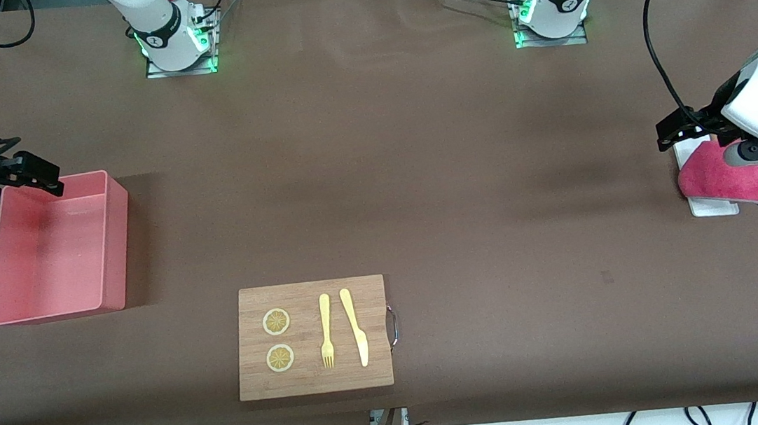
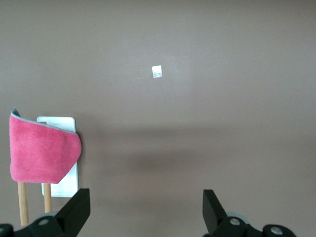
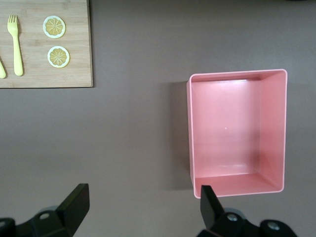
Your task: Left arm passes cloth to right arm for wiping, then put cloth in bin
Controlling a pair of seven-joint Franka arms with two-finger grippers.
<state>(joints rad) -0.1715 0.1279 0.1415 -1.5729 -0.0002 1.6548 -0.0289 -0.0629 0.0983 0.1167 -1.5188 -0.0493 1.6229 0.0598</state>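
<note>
Brown matte bench (image 1: 374,171). Soft crimson-pink terry cloth with grey edge (image 1: 721,180) lies draped over a small flat white tray (image 1: 709,206) at the left arm's end. Left hand (image 1: 684,131) hangs over the tray's 12 o'clock end, jaws wide, holding nothing. Pale pink rectangular plastic bin (image 1: 111,247), upright smooth walls, sits at the right arm's end; right hand (image 1: 29,172) hovers over its 11 o'clock corner, jaws wide, empty. Between them, nearer the camera: wooden cutting board (image 1: 316,381) with metal handle, carrying two lemon slices (image 1: 276,322), yellow plastic fork (image 1: 326,331) and yellow knife (image 1: 354,326).
</note>
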